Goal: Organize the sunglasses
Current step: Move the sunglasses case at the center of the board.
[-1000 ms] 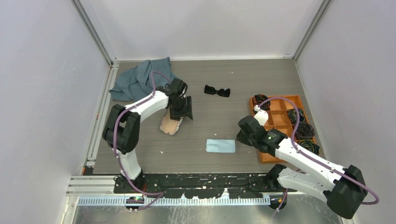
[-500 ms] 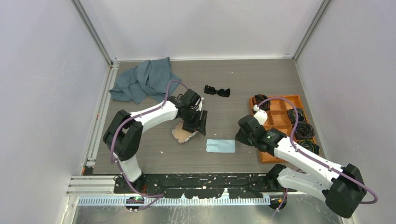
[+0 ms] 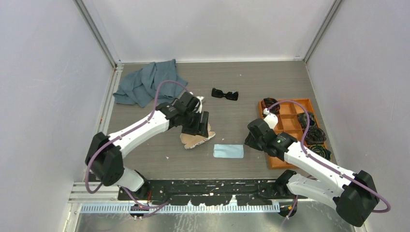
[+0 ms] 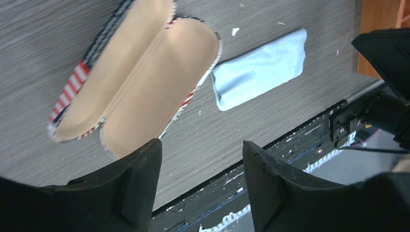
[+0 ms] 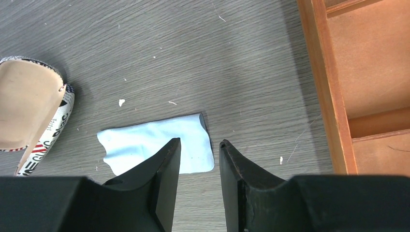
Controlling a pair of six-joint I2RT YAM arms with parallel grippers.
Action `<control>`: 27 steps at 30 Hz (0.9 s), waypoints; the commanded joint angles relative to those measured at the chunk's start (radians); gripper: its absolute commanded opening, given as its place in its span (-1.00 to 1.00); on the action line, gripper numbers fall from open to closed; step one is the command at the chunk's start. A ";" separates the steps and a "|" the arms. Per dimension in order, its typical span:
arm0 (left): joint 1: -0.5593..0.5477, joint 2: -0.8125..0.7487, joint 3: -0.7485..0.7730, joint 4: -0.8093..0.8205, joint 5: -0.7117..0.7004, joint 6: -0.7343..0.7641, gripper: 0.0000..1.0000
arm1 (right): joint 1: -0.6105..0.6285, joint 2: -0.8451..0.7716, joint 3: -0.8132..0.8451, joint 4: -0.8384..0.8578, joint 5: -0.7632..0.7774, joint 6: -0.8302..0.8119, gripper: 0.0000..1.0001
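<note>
The sunglasses, glossy black with dark lenses, lie folded on the table at the back centre, away from both grippers. An open patterned case with tan lining lies at mid table; it also shows in the left wrist view. My left gripper hovers just over the case, open and empty, with the case past its fingertips. My right gripper is slightly open and empty above the right end of a light blue cloth.
An orange divided tray with black coiled bundles stands at the right; its wooden wall shows in the right wrist view. A grey-blue rag lies at the back left. The blue cloth lies right of the case.
The left gripper moved the case rightward and nearer, next to the blue cloth, then came off it. The case now lies open on the table. The right arm has barely moved.
</note>
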 commanded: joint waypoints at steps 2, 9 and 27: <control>0.047 -0.104 -0.090 -0.067 -0.165 -0.141 0.21 | -0.003 -0.008 0.005 0.017 0.000 -0.014 -0.17; 0.112 -0.236 -0.285 0.002 -0.301 -0.339 0.18 | -0.004 0.011 -0.001 0.043 -0.026 -0.009 -0.17; 0.177 0.020 -0.253 0.215 -0.327 -0.264 -0.46 | -0.003 -0.026 -0.016 0.024 -0.031 0.003 -0.17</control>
